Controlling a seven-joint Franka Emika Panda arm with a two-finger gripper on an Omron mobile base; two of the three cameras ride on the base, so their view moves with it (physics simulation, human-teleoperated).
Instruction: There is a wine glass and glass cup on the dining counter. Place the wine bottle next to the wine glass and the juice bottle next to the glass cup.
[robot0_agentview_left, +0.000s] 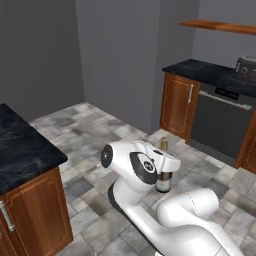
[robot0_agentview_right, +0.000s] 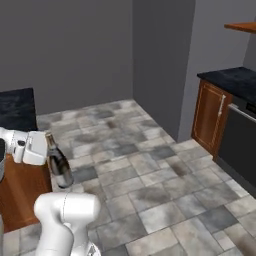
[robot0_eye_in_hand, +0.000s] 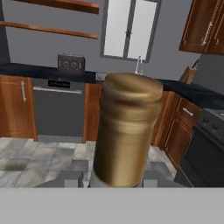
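My gripper (robot0_agentview_left: 164, 176) is shut on the wine bottle (robot0_agentview_left: 163, 181), a slim dark bottle held upright above the tiled floor, with its tan top (robot0_agentview_left: 164, 144) poking up past the hand. From the right base view the wine bottle (robot0_agentview_right: 60, 167) leans slightly in the gripper (robot0_agentview_right: 50, 152). In the hand view the tan neck (robot0_eye_in_hand: 127, 131) rises large between the fingertips (robot0_eye_in_hand: 72, 180). The dining counter (robot0_agentview_left: 20, 145) lies to the left, its black marbled top bare where it shows; its corner (robot0_agentview_right: 17, 110) sits behind the hand. The wine glass, glass cup and juice bottle are out of view.
A second black counter (robot0_agentview_left: 210, 70) with wooden cabinets, a dishwasher (robot0_agentview_left: 220, 122) and a toaster (robot0_agentview_left: 246, 65) stands to the right, under a wooden shelf (robot0_agentview_left: 220, 25). The hand view faces that dishwasher (robot0_eye_in_hand: 57, 107), a faucet (robot0_eye_in_hand: 139, 65) and a stove (robot0_eye_in_hand: 205, 131). Open tiled floor (robot0_agentview_right: 150, 175) lies between.
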